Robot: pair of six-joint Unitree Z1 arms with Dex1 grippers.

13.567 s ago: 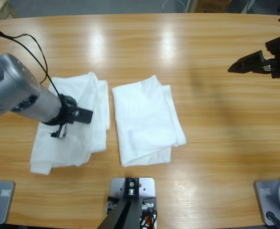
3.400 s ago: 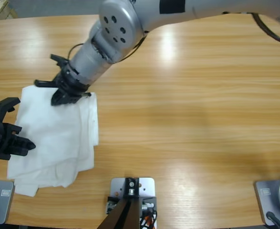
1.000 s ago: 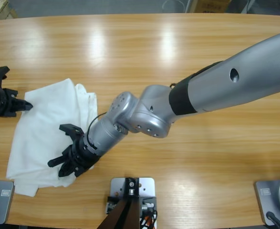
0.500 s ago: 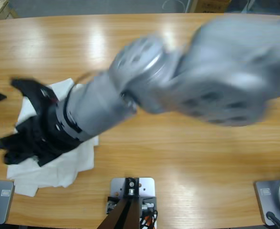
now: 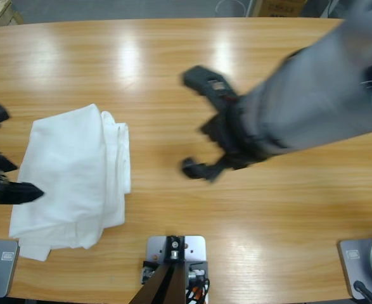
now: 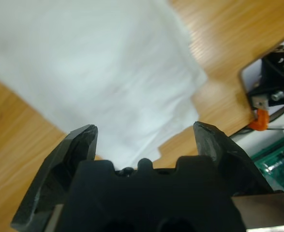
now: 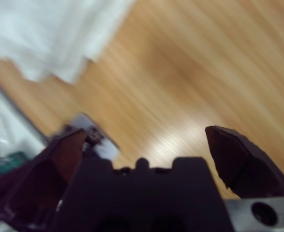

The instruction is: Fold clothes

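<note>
The clothes [image 5: 71, 174] lie as one folded white stack at the table's left end, layered edges along the right side. My left gripper [image 5: 18, 152] is at the stack's left edge, jaws open and spread along that edge. In the left wrist view the clothes [image 6: 98, 67] fill the space ahead of the open left gripper [image 6: 144, 133], with nothing between the jaws. My right gripper [image 5: 187, 122] hangs open over bare wood right of the stack, holding nothing. The right wrist view shows the right gripper [image 7: 146, 140] open, with the clothes [image 7: 50, 29] far off at upper left.
The wooden table [image 5: 173, 57] stretches wide behind and to the right of the stack. The right arm's thick silver forearm [image 5: 319, 95] crosses the right half of the high view, blurred.
The right arm has swung off the clothes and back to the table's middle. The left gripper has come in to the stack's left edge. The clothes, earlier in two piles, now lie in one stack.
</note>
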